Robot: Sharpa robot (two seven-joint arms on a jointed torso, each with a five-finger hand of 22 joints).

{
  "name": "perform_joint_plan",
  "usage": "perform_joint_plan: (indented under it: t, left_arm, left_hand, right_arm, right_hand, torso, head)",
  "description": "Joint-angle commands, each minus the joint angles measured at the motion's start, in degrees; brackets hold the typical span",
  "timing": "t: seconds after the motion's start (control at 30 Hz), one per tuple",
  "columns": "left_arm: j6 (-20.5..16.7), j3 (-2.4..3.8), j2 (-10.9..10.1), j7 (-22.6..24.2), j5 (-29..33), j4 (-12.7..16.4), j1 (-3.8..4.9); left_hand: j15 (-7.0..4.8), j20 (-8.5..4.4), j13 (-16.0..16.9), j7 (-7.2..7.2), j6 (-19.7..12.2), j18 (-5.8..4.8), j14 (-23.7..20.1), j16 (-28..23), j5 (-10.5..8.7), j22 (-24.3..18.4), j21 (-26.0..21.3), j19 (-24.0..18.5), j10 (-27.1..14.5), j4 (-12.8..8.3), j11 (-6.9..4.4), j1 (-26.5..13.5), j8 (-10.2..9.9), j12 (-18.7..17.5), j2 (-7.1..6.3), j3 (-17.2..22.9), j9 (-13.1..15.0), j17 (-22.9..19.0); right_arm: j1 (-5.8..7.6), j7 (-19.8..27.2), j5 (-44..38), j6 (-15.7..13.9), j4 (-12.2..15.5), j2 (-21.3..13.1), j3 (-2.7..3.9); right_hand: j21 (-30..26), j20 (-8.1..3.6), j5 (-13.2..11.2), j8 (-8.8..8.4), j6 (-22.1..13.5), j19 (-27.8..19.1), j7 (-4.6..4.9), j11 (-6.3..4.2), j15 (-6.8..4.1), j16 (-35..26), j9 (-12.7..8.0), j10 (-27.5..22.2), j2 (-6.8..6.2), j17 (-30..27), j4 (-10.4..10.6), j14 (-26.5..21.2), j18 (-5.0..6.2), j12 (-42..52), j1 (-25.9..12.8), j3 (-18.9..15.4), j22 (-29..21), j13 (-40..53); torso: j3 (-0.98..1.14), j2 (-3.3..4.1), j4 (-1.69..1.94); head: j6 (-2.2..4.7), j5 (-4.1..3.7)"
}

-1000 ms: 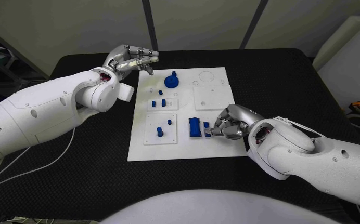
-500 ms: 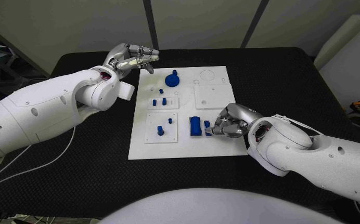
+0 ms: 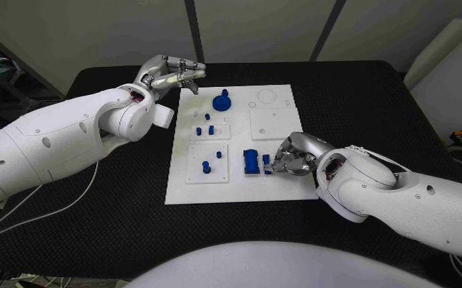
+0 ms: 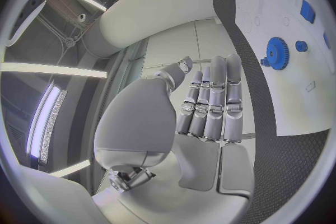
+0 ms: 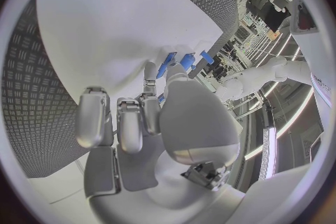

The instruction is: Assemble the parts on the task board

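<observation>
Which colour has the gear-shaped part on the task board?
The gear-shaped part is blue; the left wrist view shows it best, on the white task board.

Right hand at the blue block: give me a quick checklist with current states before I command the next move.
1. Right hand at the work spot: ok, its fingers are down beside the tall blue block on the white board.
2. Grip on a part: cannot tell; the fingertips hide the contact.
3. Left hand out of the way: ok, raised at the board's far left corner, holding nothing.
4. Blue gear: ok, on the board, untouched.
5. Small blue pegs: ok, standing apart from both hands.
6. Board position: ok, flat on the black table.
</observation>
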Motion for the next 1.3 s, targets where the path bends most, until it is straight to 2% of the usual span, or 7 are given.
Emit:
perform_joint_plan:
  t: [0.03,0.37,0.6,0.67,0.77,1.03,1.3]
  left_arm:
    - [0.44,0.04,0.03,0.38,0.08,0.03,0.05]
    - [-0.17,0.04,0.09,1.46,1.54,0.06,0.0]
    - [-0.65,-0.75,1.19,4.77,7.19,-1.44,-0.04]
    - [-0.87,-1.08,1.81,6.06,8.94,-2.47,-0.05]
    - [-1.33,-1.36,2.73,7.67,11.24,-4.1,-0.16]
    - [-3.17,-1.58,6.27,11.43,16.43,-9.4,-0.45]
    - [-5.7,-1.61,9.48,13.4,18.86,-13.71,-1.12]
  left_hand:
    - [0.01,0.21,-0.02,-0.07,0.39,-0.99,-0.24,-0.21,-0.02,-0.09,-0.26,0.08,-0.45,-0.05,-0.06,0.01,0.22,0.32,0.52,-0.3,0.0,-0.06]
    - [0.05,0.24,0.0,-0.04,0.35,-1.02,-0.29,-0.23,-0.06,-0.11,-0.33,0.06,-0.47,0.06,-0.05,-0.23,0.22,0.48,0.46,-0.46,-0.01,-0.11]
    - [0.42,0.63,0.01,-0.26,0.47,-1.14,-3.87,-3.77,-0.01,-1.43,-2.92,-2.85,0.81,0.55,-0.19,-0.94,0.33,1.81,0.4,-0.82,-0.01,-1.89]
    - [1.02,1.18,0.01,-0.36,0.76,-1.37,-6.89,-8.13,0.02,-2.98,-5.63,-5.78,2.15,0.98,-0.21,-1.43,0.48,2.4,0.48,-0.76,0.01,-3.91]
    - [1.85,2.24,-0.12,-0.45,1.12,-1.52,-8.36,-14.57,-0.01,-5.98,-10.09,-9.74,4.08,1.64,-0.27,-2.11,0.53,2.08,0.39,-0.81,0.0,-6.72]
    - [4.3,6.49,-0.13,-0.63,-1.05,-0.97,-5.87,-35.76,-0.14,-18.64,-23.78,-16.2,5.67,3.24,1.17,-2.24,-0.59,-6.58,-0.06,-4.03,-0.09,-13.2]
    - [6.58,8.16,-0.12,-1.83,-2.03,-0.85,-7.45,-44.71,0.0,-24.41,-27.95,-18.92,3.44,3.71,3.3,-1.33,-0.63,-11.38,1.51,-8.51,-0.12,-13.54]
  right_arm:
    - [0.02,2.33,-0.17,-2.48,0.57,-0.36,-0.02]
    - [0.28,21.46,11.67,-13.19,0.73,-2.81,0.02]
    - [2.76,40.01,36.67,-12.25,-8.46,-0.12,0.05]
    - [3.77,44.61,45.12,-10.98,-12.95,2.05,0.06]
    - [4.75,49.05,53.15,-9.0,-18.52,4.86,0.09]
    - [5.71,55.51,62.91,-4.56,-31.83,11.85,3.01]
    - [5.85,57.66,65.52,-1.56,-39.73,16.54,4.21]
  right_hand:
    - [-0.2,0.22,-0.12,0.15,-0.41,0.11,0.04,-0.11,-0.29,0.28,0.04,1.16,0.1,15.07,0.21,5.96,-0.55,0.01,-0.04,-0.55,0.67,7.17]
    - [-6.05,1.24,2.51,-2.98,-5.41,-4.97,2.25,1.69,1.1,-2.95,-1.24,-2.56,0.6,9.41,1.1,4.55,1.13,-7.09,0.94,-2.22,-7.02,2.65]
    - [-15.57,2.47,1.63,-6.26,-7.57,-12.04,3.76,2.97,2.15,-9.55,-2.91,-9.56,2.85,0.31,-1.84,2.08,3.58,-20.0,8.5,-0.77,-18.28,-6.02]
    - [-27.24,2.9,-0.53,-7.43,-7.78,-21.11,4.26,3.52,2.69,-19.62,-3.68,-20.49,3.84,-11.6,-2.79,-2.46,6.03,-39.56,11.5,0.49,-31.29,-19.3]
    - [-35.02,4.14,-2.2,-9.45,-9.01,-26.34,5.51,4.87,4.03,-42.81,-5.28,-24.6,4.26,-34.43,-2.7,-13.99,6.18,-49.6,14.08,1.77,-36.74,-28.06]
    - [-55.87,10.01,-3.45,-15.25,-8.34,-35.18,7.44,9.39,10.51,-72.38,-10.49,-23.25,3.07,-52.73,0.27,-24.5,6.03,-68.5,17.52,5.37,-50.31,-54.39]
    - [-67.85,13.31,-3.28,-18.05,-7.74,-32.07,8.0,10.35,12.06,-85.0,-15.9,-21.86,3.21,-64.9,-1.79,-22.99,6.6,-74.43,14.9,8.42,-60.11,-68.58]
  torso:
    - [0.0,-0.08,-0.13]
    - [-0.26,-0.29,0.04]
    - [-0.73,-1.68,-0.28]
    - [-0.87,-2.3,-0.52]
    - [-0.98,-2.89,-0.84]
    - [-1.03,-4.55,-0.93]
    - [-0.73,-5.69,-1.05]
  head:
    - [0.11,-0.05]
    - [1.6,-0.61]
    - [4.24,-0.94]
    - [5.21,-1.03]
    - [6.83,-1.05]
    - [10.33,-1.19]
    - [11.9,-0.64]
